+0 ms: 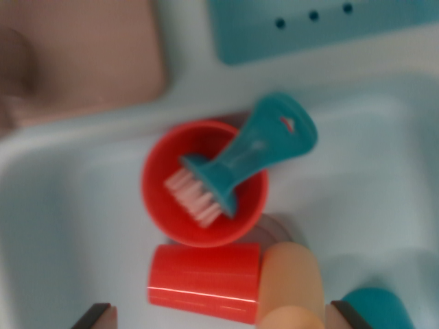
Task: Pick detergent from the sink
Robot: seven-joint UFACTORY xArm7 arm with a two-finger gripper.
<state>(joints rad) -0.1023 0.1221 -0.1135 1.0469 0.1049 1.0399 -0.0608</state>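
I am looking straight down into the pale blue sink, and the picture is blurring a little. My gripper is showing only as two dark fingertips at the bottom edge, one at the wrist view's left and one at the wrist view's right; they are standing wide apart and holding nothing.

Between them the detergent, a peach-orange bottle, is lying lengthwise toward me, nearer my right fingertip and almost touching it. Just beside it to the left a red cup is lying on its side, its edge meeting the bottle. A teal rounded thing is sitting just outside my right fingertip; what it is I cannot tell.

Ahead of my fingers a red bowl is standing upright, its rim close to the fallen cup. A teal brush is leaning in it, bristles down, handle sticking out over the far-right rim.

Open basin floor is lying to the left and to the far right. Beyond the sink's far wall a pinkish board and a teal rack are resting on the counter.
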